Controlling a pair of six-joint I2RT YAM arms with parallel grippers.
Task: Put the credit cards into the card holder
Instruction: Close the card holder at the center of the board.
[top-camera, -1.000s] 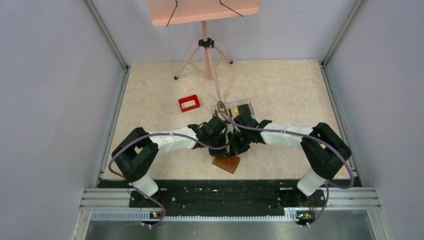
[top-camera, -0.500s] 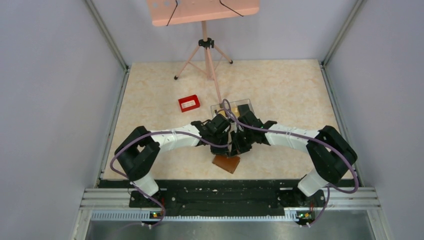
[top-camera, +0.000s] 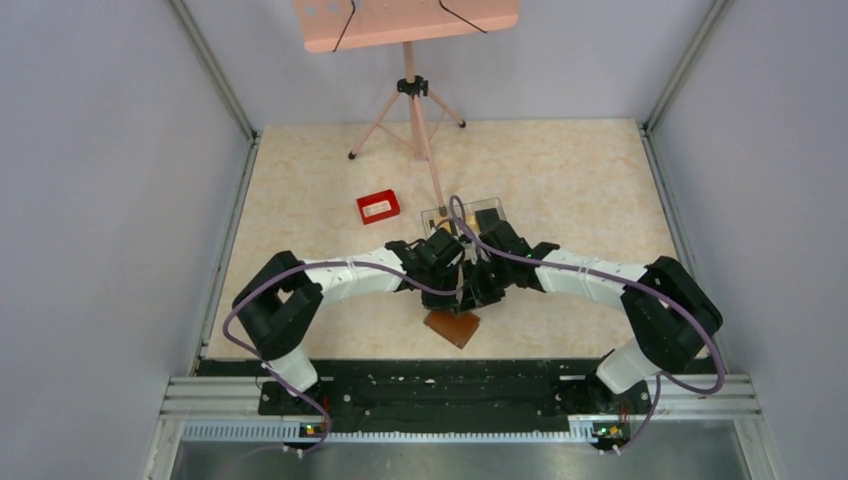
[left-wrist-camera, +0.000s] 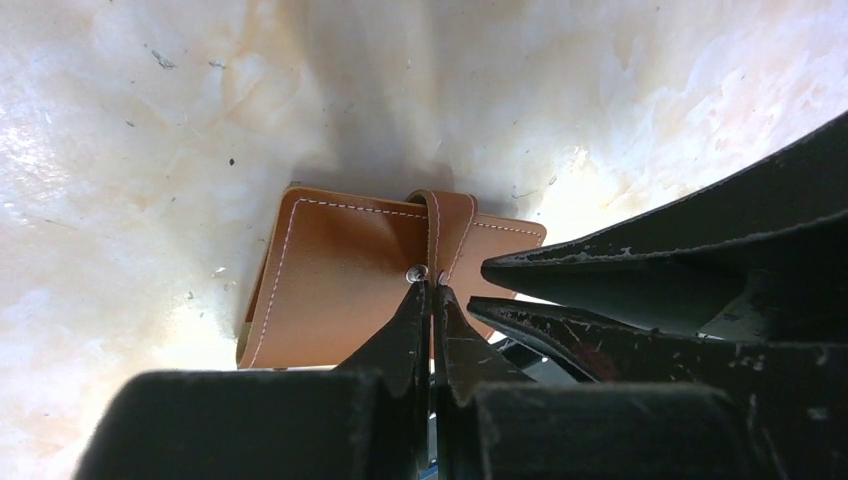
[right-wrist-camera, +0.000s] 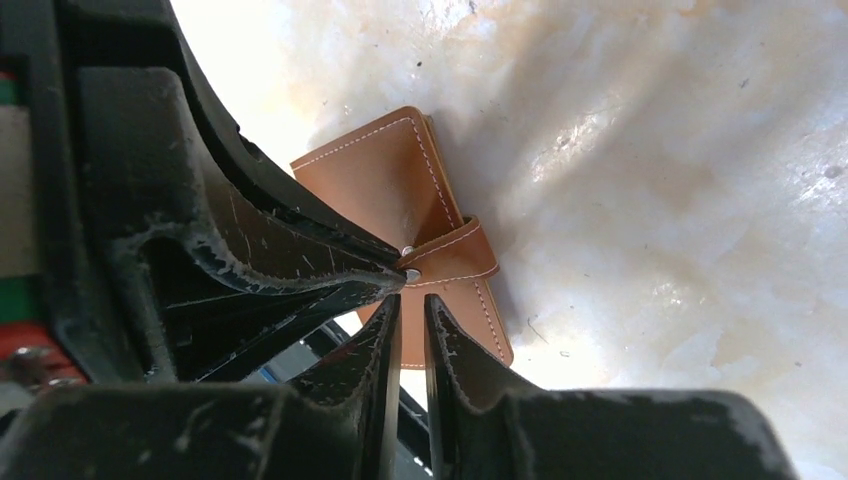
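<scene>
Left wrist view: your left gripper (left-wrist-camera: 430, 287) is clenched, tips at the snap (left-wrist-camera: 421, 271) on the strap (left-wrist-camera: 450, 215) of the card holder (left-wrist-camera: 335, 290); whether it pinches, you cannot tell. Your right gripper (right-wrist-camera: 408, 302) is narrowly parted, nothing between, just beside that snap. Holder lies folded on the table (top-camera: 560, 180), near edge, centre.

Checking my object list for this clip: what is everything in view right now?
card holder: one, brown, folded, near table edge, under the grippers
tray: one, red, left of centre
box: one, clear, behind the grippers, partly hidden
tripod: one, pink, far edge
board: one, pink, atop tripod
table: one, beige marbled
left gripper: black, shut, tips at the holder's strap snap
right gripper: black, slightly open, beside the strap
</scene>
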